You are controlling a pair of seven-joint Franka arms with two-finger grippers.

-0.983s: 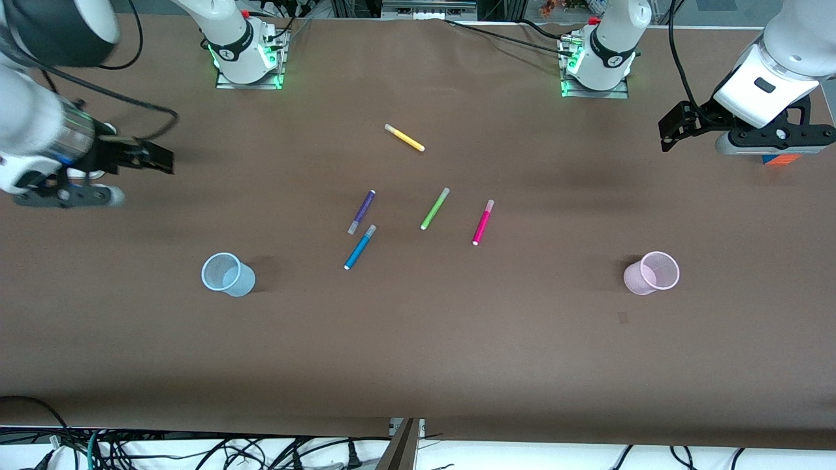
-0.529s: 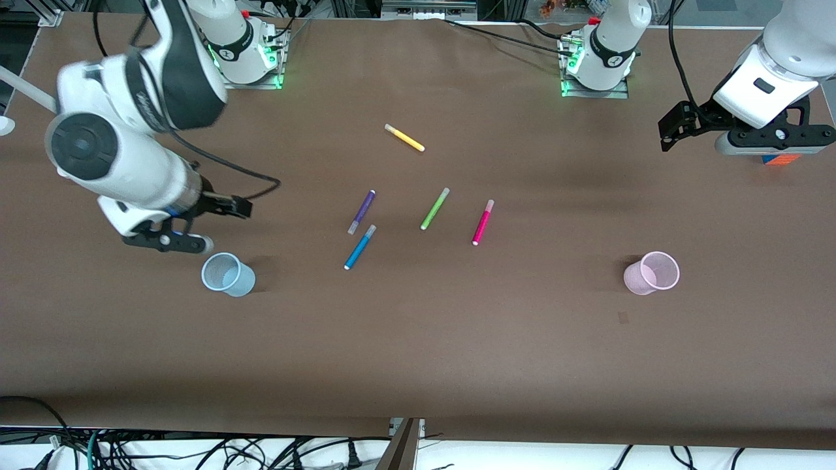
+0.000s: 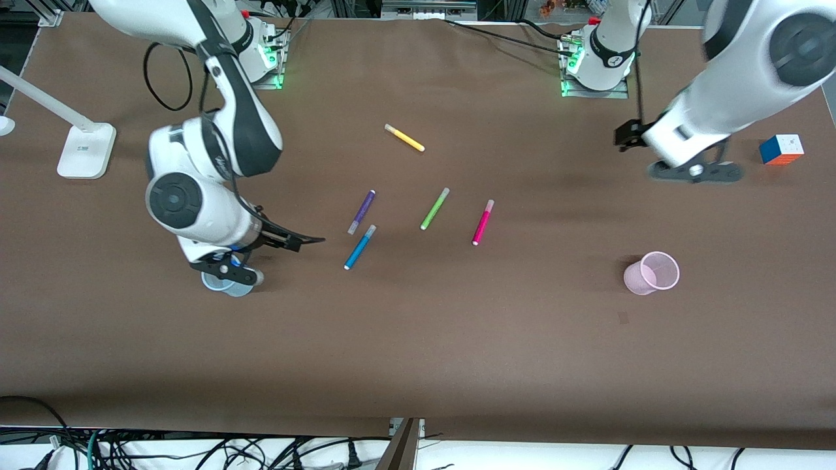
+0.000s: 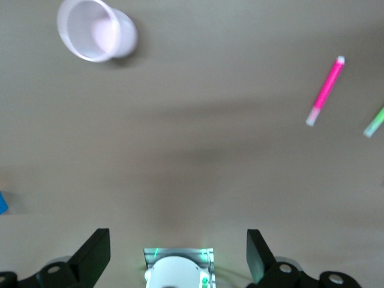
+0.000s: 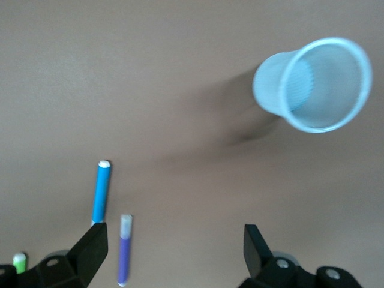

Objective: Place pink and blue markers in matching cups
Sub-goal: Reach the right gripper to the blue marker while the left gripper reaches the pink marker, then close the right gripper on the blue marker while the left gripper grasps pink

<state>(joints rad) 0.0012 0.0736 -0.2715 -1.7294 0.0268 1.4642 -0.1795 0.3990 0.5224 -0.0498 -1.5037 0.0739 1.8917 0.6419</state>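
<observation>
The blue marker [image 3: 360, 247] and the pink marker [image 3: 483, 222] lie flat mid-table. The pale blue cup [image 3: 228, 289] stands toward the right arm's end, mostly hidden under my right gripper [image 3: 225, 271], which hovers over it, open and empty. The right wrist view shows the blue cup [image 5: 312, 84], the blue marker [image 5: 101, 192] and the open gripper [image 5: 174, 252]. The pale pink cup [image 3: 652, 273] stands toward the left arm's end. My left gripper [image 3: 695, 171] is up in the air, open and empty. The left wrist view shows it [image 4: 177, 255], the pink cup [image 4: 96, 30] and the pink marker [image 4: 325, 91].
A purple pen [image 3: 361, 212] lies close beside the blue marker, and a lime-green pen [image 3: 435, 208] lies between it and the pink marker. A yellow pen [image 3: 405, 138] lies nearer the bases. A colour cube [image 3: 781, 149] and a white lamp base [image 3: 86, 150] sit at the table's ends.
My right arm has swung in from the table's end to over the blue cup. My left arm has moved toward the middle, uncovering the colour cube. The markers and cups have not moved.
</observation>
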